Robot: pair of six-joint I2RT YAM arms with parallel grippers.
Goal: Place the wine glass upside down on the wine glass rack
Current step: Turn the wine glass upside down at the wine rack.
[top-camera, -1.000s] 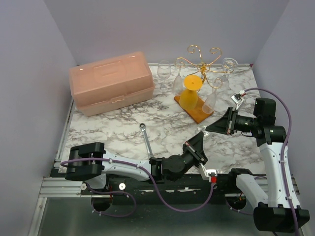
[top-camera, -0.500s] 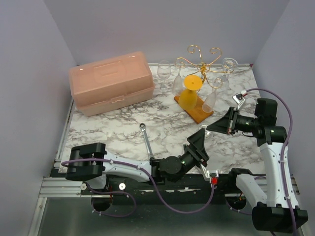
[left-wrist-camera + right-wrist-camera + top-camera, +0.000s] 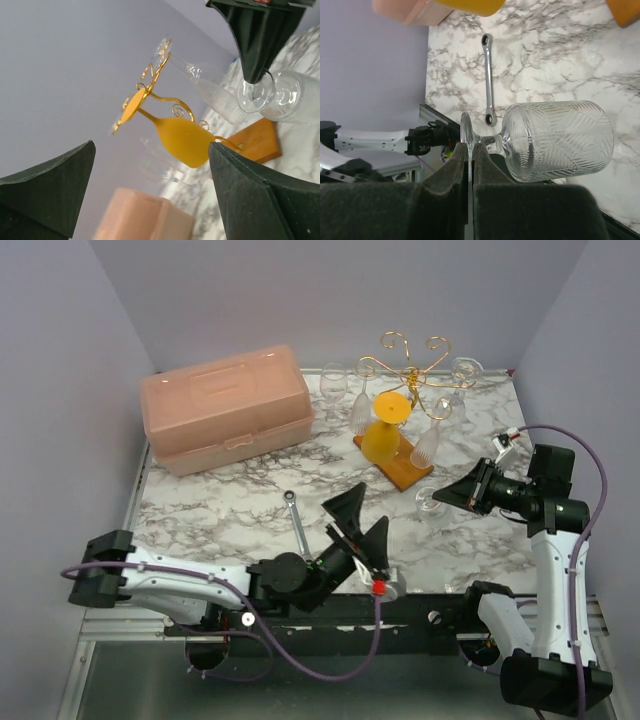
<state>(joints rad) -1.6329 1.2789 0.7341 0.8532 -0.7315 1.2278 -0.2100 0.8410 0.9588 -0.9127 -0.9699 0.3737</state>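
The clear ribbed wine glass (image 3: 555,140) lies on its side above the marble, its bowl pointing away from my right gripper (image 3: 469,147), which is shut on the thin foot (image 3: 466,135). From above, that glass (image 3: 430,502) hangs near the front right of the rack's orange-brown base (image 3: 405,472). The gold wire rack (image 3: 410,360) carries an orange glass (image 3: 385,430) and clear glasses (image 3: 430,440) upside down. My left gripper (image 3: 358,525) stands open and empty, left of the held glass (image 3: 280,95), looking at the rack (image 3: 150,85).
A pink lidded box (image 3: 228,408) fills the back left of the marble table (image 3: 230,490). A metal ratchet wrench (image 3: 297,520) lies near the front middle, just left of my left gripper. More clear glasses (image 3: 333,380) stand beside the rack.
My left gripper has opened, let go of the wine glass and drawn back to the left. The right gripper keeps the glass by its foot and has shifted slightly right.
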